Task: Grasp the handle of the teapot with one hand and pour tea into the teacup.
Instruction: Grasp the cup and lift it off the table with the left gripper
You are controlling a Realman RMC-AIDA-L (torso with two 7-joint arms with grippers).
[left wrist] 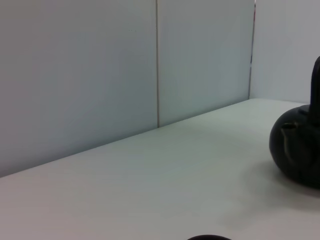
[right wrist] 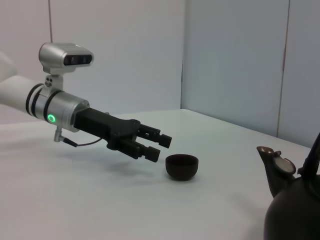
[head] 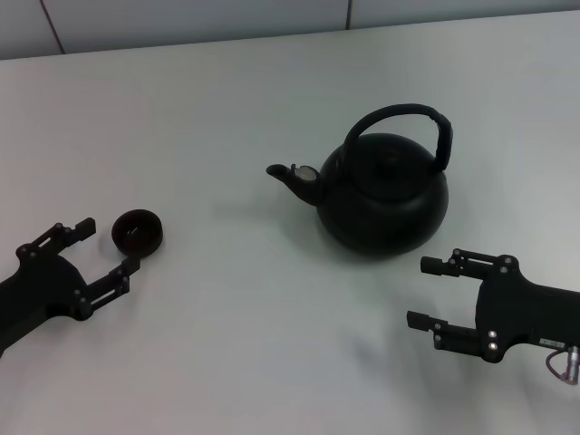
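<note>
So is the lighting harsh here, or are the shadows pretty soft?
Head view: even light, only a faint soft shadow under the teapot; its spout catches a small highlight. Right wrist view: soft shadow beside the teacup, and a green light glows on the left arm. Left wrist view: flat, shadowless wall.

Matte black teapot (head: 382,195), black teacup (head: 138,230), white table (head: 227,344)

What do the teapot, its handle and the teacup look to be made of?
The teapot: matte black, dull sheen, likely cast iron or dark ceramic. The handle: thin black hoop, probably metal, with a thicker wrapped upper section. The teacup: dark, matte, likely ceramic; cannot be told for sure.
</note>
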